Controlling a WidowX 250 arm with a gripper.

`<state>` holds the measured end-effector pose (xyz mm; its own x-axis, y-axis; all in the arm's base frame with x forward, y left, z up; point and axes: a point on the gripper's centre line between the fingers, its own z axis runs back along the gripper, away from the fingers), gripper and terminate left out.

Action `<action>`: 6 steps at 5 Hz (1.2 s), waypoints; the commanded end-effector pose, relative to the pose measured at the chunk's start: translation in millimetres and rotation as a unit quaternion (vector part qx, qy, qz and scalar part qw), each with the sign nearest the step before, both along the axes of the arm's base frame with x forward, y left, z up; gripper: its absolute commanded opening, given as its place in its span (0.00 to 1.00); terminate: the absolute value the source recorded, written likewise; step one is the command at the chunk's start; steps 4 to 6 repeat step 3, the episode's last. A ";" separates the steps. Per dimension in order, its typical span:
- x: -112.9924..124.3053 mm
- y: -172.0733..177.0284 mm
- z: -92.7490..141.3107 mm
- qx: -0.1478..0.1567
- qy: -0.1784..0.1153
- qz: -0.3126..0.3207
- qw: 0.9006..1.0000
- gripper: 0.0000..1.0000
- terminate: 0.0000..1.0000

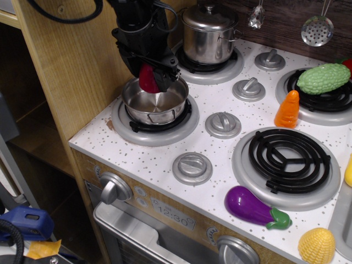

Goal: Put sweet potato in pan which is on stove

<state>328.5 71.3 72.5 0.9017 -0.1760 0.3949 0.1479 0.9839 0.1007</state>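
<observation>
A black gripper point(149, 77) clasped the dark red sweet potato point(147, 80) between its fingers, poised over the far-left rim of the steel pan point(165, 104). The pan sat on the stove point(165, 159) burner at nine o'clock.

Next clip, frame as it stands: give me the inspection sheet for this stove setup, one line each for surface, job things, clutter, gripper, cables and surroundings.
Surface: stove, white speckled top, four grey burners, grey knobs.
Job's things: sweet potato, dark red, held over the far rim of the pan; pan sits on the front left burner, nothing inside it.
Clutter: lidded pot on back left burner; green bumpy vegetable on back right burner; carrot upright beside it; eggplant and yellow corn near the front edge.
Gripper: gripper shut on the sweet potato.
Cables: black cable looping at top left.
Surroundings: wooden panel on the left; ladle and strainer hanging on the back wall.
</observation>
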 end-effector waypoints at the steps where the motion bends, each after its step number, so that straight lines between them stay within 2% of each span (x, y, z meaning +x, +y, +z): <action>1: 8.1 8.9 -6.9 -0.021 -0.023 -0.013 0.999 1.00 0.00; 2: 8.1 8.9 -6.9 -0.021 -0.023 -0.013 0.999 1.00 0.00; 3: 8.1 8.9 -6.9 -0.021 -0.023 -0.013 0.999 1.00 1.00; 6: 8.1 8.9 -6.9 -0.021 -0.023 -0.013 0.999 1.00 1.00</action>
